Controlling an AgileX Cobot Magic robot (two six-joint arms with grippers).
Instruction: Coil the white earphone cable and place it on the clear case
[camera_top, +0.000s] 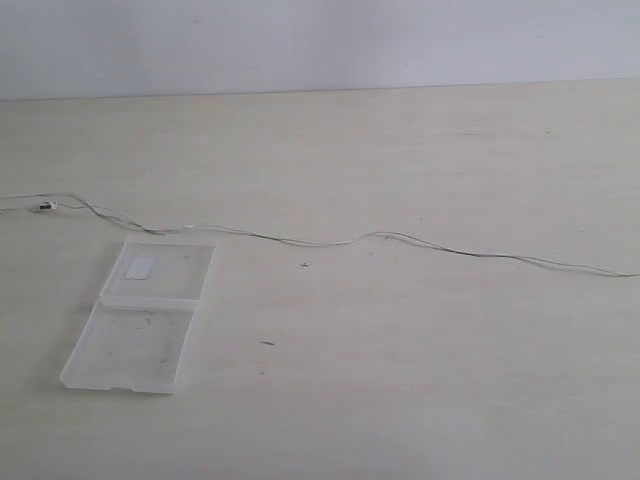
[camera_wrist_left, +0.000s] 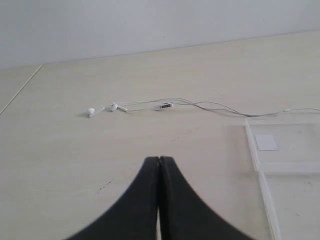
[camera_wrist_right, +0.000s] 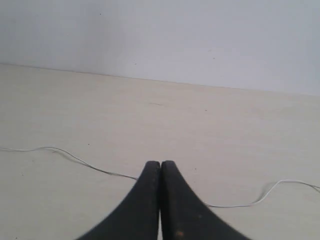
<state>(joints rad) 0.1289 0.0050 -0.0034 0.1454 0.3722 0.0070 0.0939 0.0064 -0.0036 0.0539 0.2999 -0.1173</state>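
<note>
My left gripper (camera_wrist_left: 158, 160) and right gripper (camera_wrist_right: 160, 163) are pinched closed, empty. The thin limp white earphone cable (camera_top: 330, 241) looks feather-light; I'd pinch it mid-span.

No text, brand or number can be read in any view. The small white sticker (camera_top: 141, 266) on the clear case (camera_top: 130, 352) shows no legible print.

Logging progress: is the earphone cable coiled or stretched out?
Stretched out: the white earphone cable runs uncoiled across the table, not on the clear case.
</note>
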